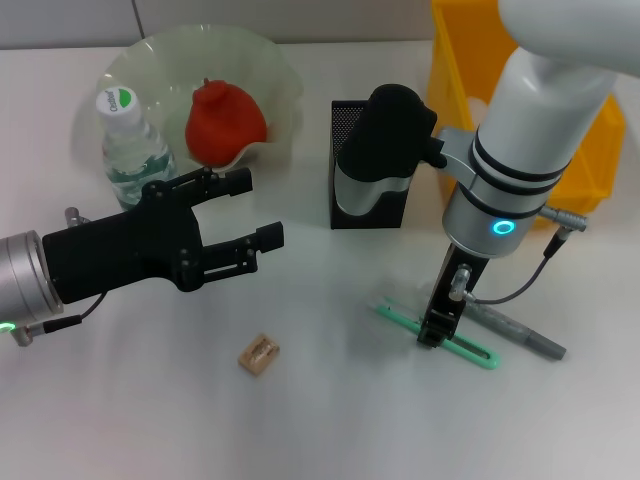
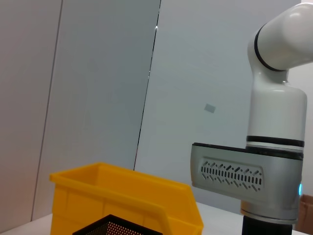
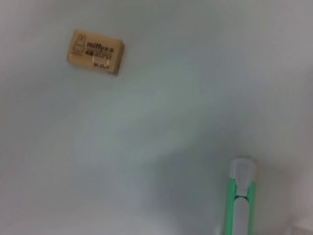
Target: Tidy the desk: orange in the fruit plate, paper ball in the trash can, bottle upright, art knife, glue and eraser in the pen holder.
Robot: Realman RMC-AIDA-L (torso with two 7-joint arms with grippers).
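The green art knife (image 1: 440, 336) lies flat on the table right of centre, and its end shows in the right wrist view (image 3: 239, 200). My right gripper (image 1: 438, 325) is down on its middle. A grey pen-shaped stick (image 1: 522, 335), apparently the glue, lies just beside it. The tan eraser (image 1: 259, 354) (image 3: 95, 52) rests alone at front centre. My left gripper (image 1: 248, 210) hovers open and empty, left of centre. The bottle (image 1: 128, 140) stands upright by the fruit plate (image 1: 270, 70), which holds the red-orange fruit (image 1: 225, 122). The paper ball is partly in view in the yellow bin.
The black mesh pen holder (image 1: 350, 120) (image 2: 117, 226) stands at back centre, partly behind my right arm's wrist. The yellow bin (image 1: 458, 70) (image 2: 127, 196) sits at the back right. My right arm (image 2: 274, 147) fills the left wrist view's side.
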